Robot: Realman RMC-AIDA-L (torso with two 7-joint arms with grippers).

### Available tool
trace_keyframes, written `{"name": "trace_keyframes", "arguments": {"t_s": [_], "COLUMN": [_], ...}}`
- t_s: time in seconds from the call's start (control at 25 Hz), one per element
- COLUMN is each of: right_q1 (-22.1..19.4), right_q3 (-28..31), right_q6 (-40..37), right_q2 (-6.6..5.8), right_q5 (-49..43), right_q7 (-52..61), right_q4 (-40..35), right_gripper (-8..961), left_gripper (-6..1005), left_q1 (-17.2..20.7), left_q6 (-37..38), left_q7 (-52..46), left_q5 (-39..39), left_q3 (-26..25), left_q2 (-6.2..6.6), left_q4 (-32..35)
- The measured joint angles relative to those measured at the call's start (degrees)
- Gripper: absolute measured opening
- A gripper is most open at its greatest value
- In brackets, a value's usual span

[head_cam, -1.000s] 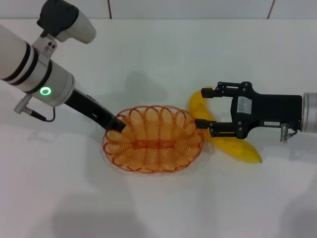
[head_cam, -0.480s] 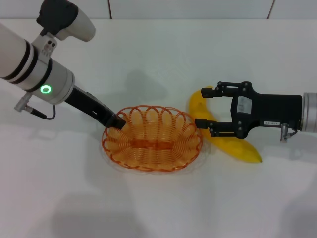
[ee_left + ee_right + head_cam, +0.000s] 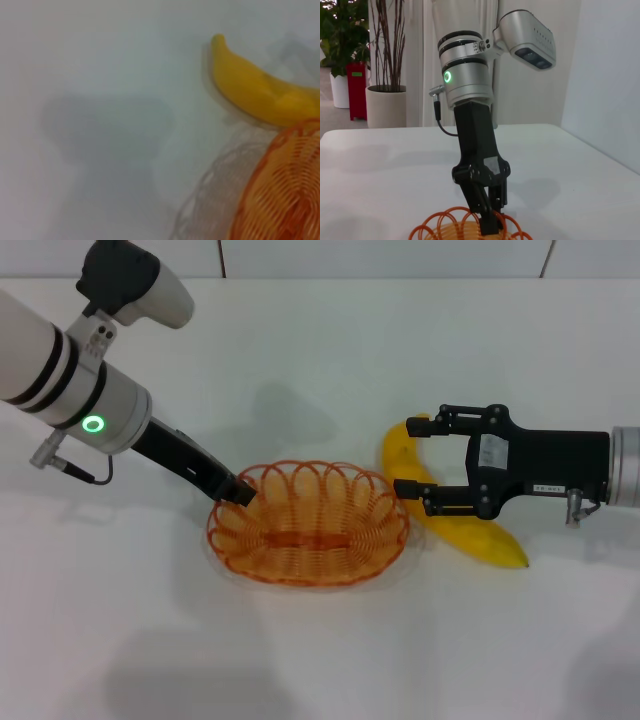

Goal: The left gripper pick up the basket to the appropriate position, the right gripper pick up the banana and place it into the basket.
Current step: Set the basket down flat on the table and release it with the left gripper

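Head view, left to right. The left gripper (image 3: 238,492) reaches down from the upper left on its black arm and meets the left rim of the basket (image 3: 308,536); its fingers are clenched on the wire loops there, as the right wrist view confirms, where the left gripper (image 3: 489,220) pinches the scalloped rim of the basket (image 3: 451,224) from above. The basket lies near the middle of the white table (image 3: 320,350), its far edge seeming slightly raised. Just right of the basket, the banana (image 3: 448,512) lies on the table, its curve running from beside the basket's upper right rim down toward the right. The right gripper (image 3: 412,457) enters from the right edge, level with the table, its jaws released and spread wide, one finger beside the banana's upper end and the other over its middle, close to the basket's rim. In the left wrist view, the banana (image 3: 260,90) lies just beyond the basket (image 3: 285,190).
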Motion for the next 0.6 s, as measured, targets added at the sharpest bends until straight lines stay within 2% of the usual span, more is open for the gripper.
{"name": "trace_keyframes", "arguments": {"t_s": [0.4,0.6], "right_q1": [-0.2,-0.7], "right_q3": [0.0,0.7], "right_q6": [0.0,0.0], "right_q2": [0.0,-0.11], "right_q5": [0.0,0.0], "right_q7": [0.0,0.0], "right_q4": [0.0,0.0], "right_gripper": [749,749], "left_gripper": [242,383], "left_q1": [0.3,1.8], "left_q6": [-1.4,-1.0], "left_q7": [-0.3,0.4], "left_q5": [0.0,-2.2], "left_q3": [-0.3,0.3], "left_q2": [0.04,0.02], "left_q4": [0.6,3.8]}}
